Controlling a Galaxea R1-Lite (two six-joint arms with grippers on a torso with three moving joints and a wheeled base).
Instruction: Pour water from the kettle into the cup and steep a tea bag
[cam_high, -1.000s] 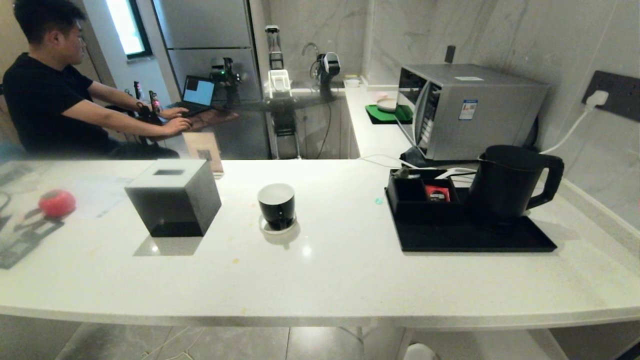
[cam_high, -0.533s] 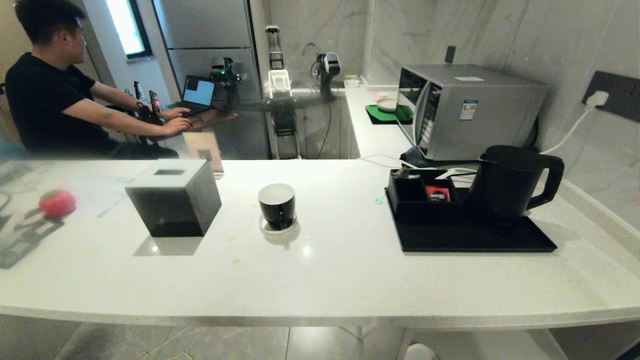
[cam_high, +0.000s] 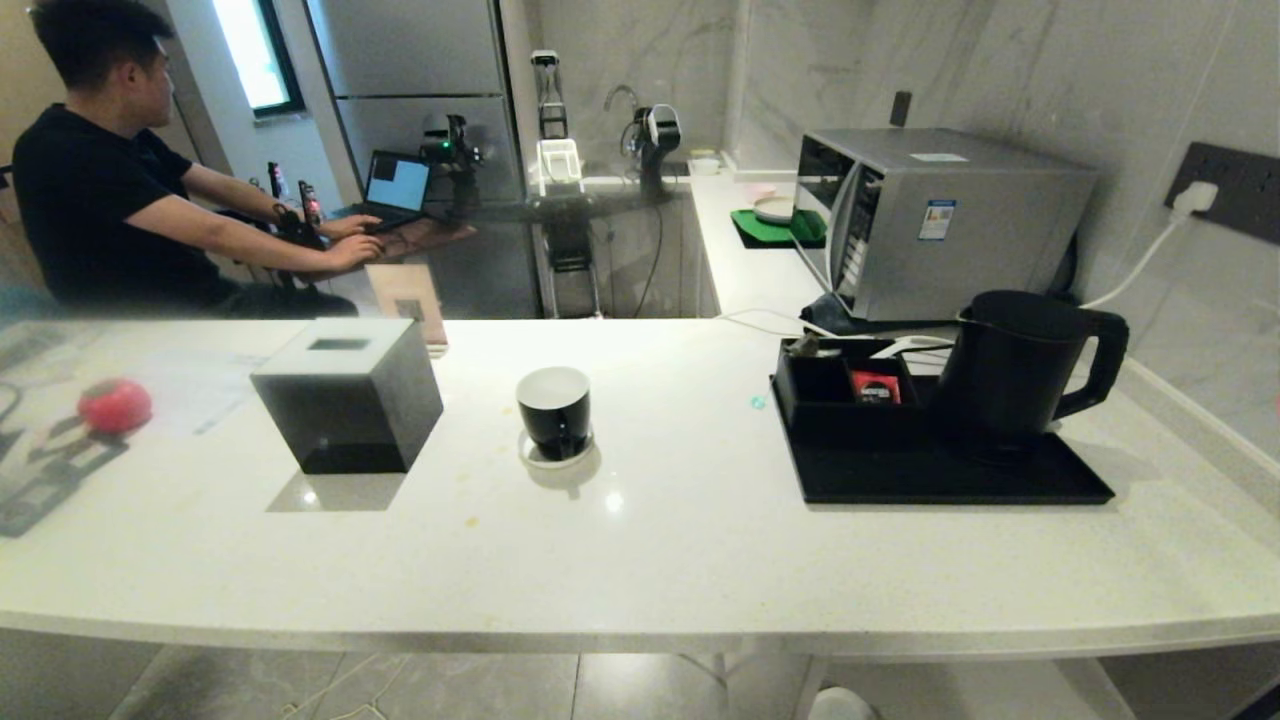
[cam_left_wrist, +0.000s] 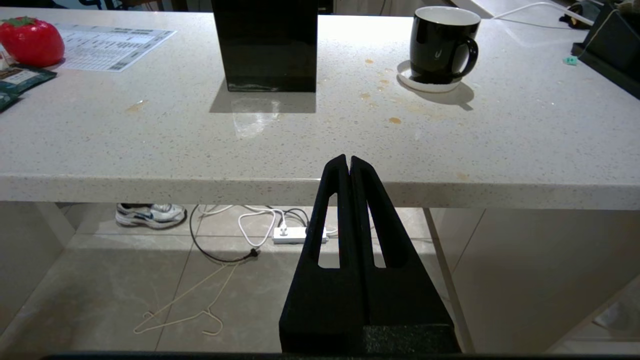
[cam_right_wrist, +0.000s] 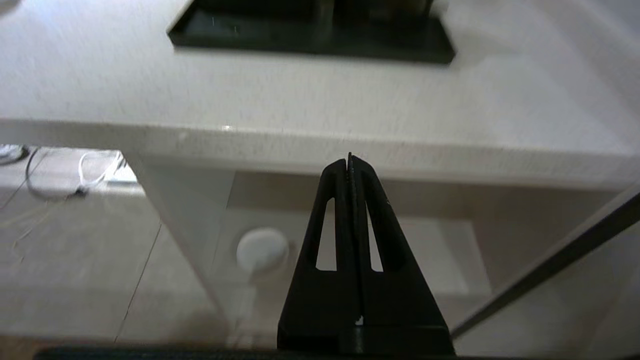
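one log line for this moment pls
stage: pre-reach | left tool: shut, below counter edge | right tool: shut, below counter edge | kettle: on tray | cup: on coaster, untouched

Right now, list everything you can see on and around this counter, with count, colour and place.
kettle: one, matte black, right end of the tray
tray: one, black, counter's right side
red packet: one, in the tray's compartment
cup: one, black with white inside, on a white coaster, counter's middle
tissue box: one, black, left of the cup
red toy tomato: one, counter's far left
microwave: one, silver, behind the tray
person: one, black shirt, seated at a laptop, far left
left gripper: black, shut, below the counter edge
right gripper: black, shut, below the counter edge
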